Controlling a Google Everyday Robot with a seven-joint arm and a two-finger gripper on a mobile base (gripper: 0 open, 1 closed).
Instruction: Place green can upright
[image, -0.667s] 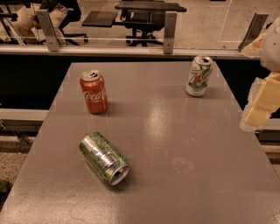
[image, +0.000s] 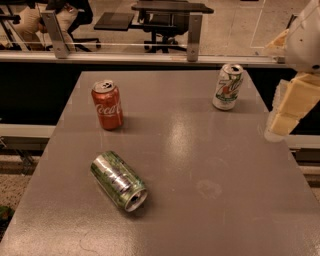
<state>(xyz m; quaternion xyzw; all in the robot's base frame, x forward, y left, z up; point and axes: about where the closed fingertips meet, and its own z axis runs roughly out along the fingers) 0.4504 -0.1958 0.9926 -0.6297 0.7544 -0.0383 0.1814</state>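
Observation:
The green can (image: 118, 181) lies on its side on the grey table (image: 200, 150), at the front left. Its silver top with the opening points toward the front right. My gripper (image: 281, 124) is cream-coloured and hangs at the right edge of the view, above the table's right side. It is far from the green can and holds nothing that I can see.
A red Coca-Cola can (image: 106, 105) stands upright at the back left. A white can with green lettering (image: 227, 86) stands upright at the back right, near my gripper. A glass barrier with metal posts (image: 194, 30) runs behind the table.
My gripper has edged slightly to the left over the table's right side. The three cans have not moved.

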